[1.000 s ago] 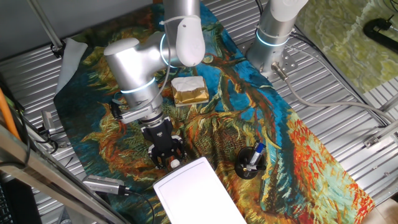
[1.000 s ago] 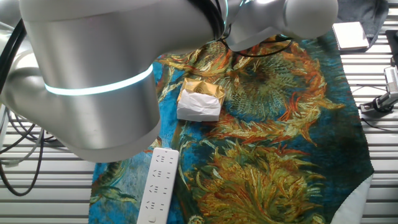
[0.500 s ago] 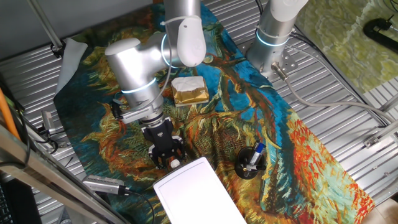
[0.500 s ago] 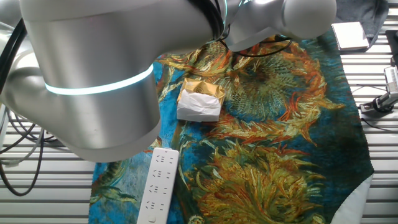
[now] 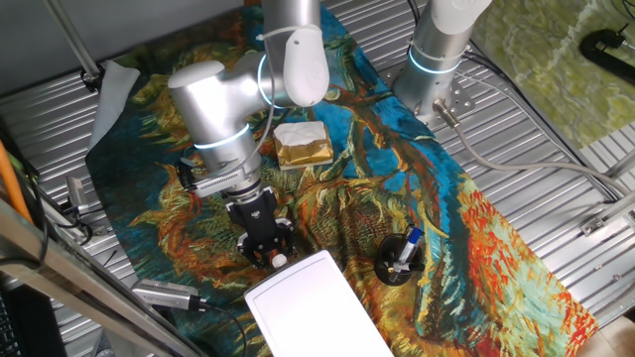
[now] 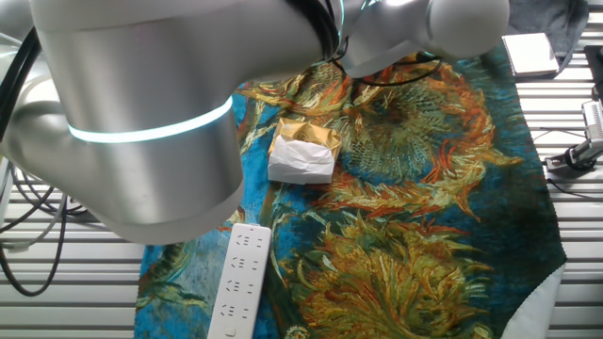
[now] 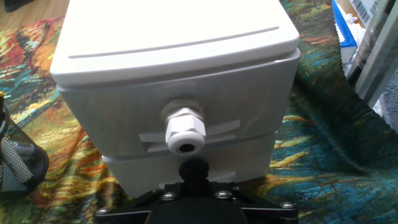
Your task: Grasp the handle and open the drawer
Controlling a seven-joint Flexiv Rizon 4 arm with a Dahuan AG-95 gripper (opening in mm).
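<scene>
The white drawer box [image 5: 319, 309] sits at the near edge of the patterned cloth. Its handle, a small round white knob [image 5: 279, 261], faces my black gripper [image 5: 270, 258]. The gripper points down at the box front, and its fingers stand apart below the knob. In the hand view the knob [image 7: 185, 132] is close and centred on the drawer front [image 7: 242, 99]. Only the gripper's black mount [image 7: 193, 200] shows there, at the bottom edge; the fingertips are out of frame. The other fixed view shows neither the drawer nor the gripper.
A gold-foil block with a white top [image 5: 302, 145] lies behind the arm. A black mesh pen holder [image 5: 401, 258] stands right of the box and shows at the left of the hand view [image 7: 17, 163]. A white power strip [image 6: 237, 281] lies on the cloth. A second arm's base [image 5: 437, 61] stands at the back right.
The gripper's fingers look slightly closer together below the knob. The arm and the box have stayed in place.
</scene>
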